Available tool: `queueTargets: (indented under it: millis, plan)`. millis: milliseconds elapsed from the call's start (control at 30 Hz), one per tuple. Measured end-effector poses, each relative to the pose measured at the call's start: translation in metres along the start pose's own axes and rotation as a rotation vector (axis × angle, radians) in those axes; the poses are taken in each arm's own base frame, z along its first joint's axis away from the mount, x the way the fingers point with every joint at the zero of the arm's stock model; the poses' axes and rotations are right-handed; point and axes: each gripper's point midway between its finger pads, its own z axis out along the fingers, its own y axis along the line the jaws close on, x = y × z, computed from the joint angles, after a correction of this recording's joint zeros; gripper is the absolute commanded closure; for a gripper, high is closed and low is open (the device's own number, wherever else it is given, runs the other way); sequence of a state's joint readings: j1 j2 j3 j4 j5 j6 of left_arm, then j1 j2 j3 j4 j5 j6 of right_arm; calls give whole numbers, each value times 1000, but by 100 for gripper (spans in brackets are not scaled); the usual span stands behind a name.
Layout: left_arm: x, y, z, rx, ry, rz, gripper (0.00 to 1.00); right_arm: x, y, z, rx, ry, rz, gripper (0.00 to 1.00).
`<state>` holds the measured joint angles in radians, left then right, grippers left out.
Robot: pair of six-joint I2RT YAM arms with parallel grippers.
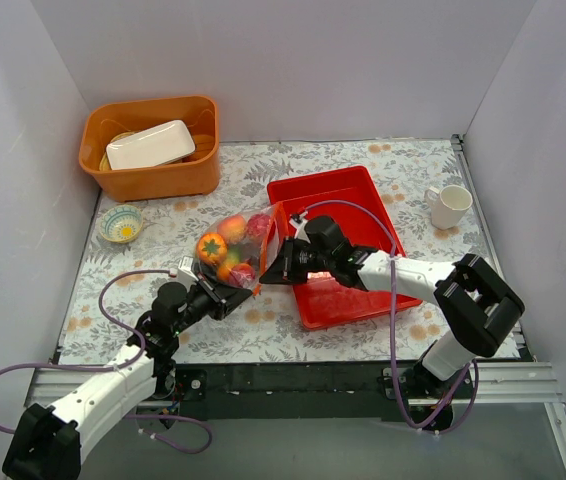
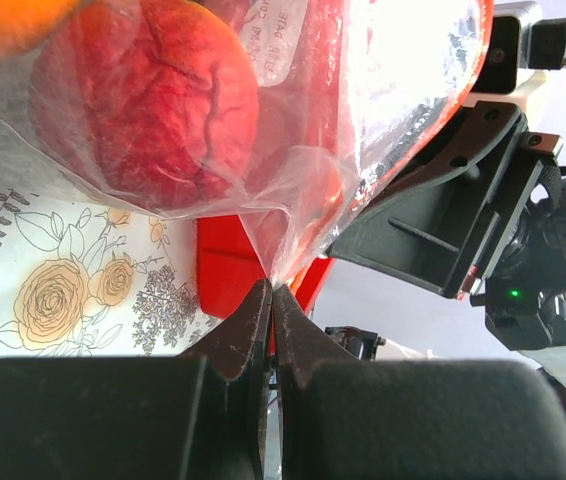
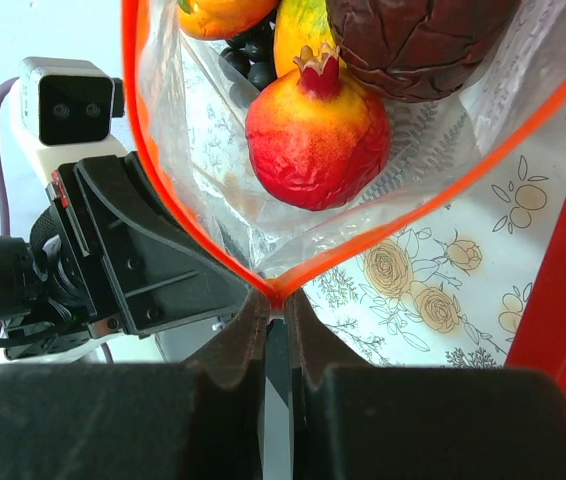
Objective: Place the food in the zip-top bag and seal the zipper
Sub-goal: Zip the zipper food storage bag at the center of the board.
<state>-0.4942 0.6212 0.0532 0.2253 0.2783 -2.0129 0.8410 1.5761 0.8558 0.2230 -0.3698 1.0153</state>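
The clear zip-top bag (image 1: 231,250) lies left of the red tray, with the toy fruits inside: an orange ball (image 1: 211,247), a peach ball (image 1: 233,228) and red balls (image 1: 259,226). My left gripper (image 1: 231,296) is shut on the bag's near corner (image 2: 271,283); a red fruit (image 2: 148,105) sits just beyond it. My right gripper (image 1: 267,272) is shut on the orange-red zipper (image 3: 281,293) at its end, where both strips meet. The mouth gapes open in the right wrist view, showing a red-yellow fruit (image 3: 315,135), a dark red ball (image 3: 413,45), a yellow piece (image 3: 298,30) and grapes (image 3: 253,60).
The red tray (image 1: 363,215) lies under my right arm. An orange bin (image 1: 153,150) with a white dish stands at the back left, a small patterned bowl (image 1: 121,224) to the left, a white mug (image 1: 450,206) at the right.
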Motion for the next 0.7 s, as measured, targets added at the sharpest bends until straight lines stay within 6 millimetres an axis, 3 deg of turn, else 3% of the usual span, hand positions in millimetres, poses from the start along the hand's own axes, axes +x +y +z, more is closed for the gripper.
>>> queueTargets:
  millis: [467, 700]
  plan:
    - [2, 1, -6, -16, 2, -7, 100, -9, 0, -4, -13, -3, 7, 96]
    - [4, 8, -12, -50, 0, -15, 100, -28, -7, -9, -1, -45, 9, 96]
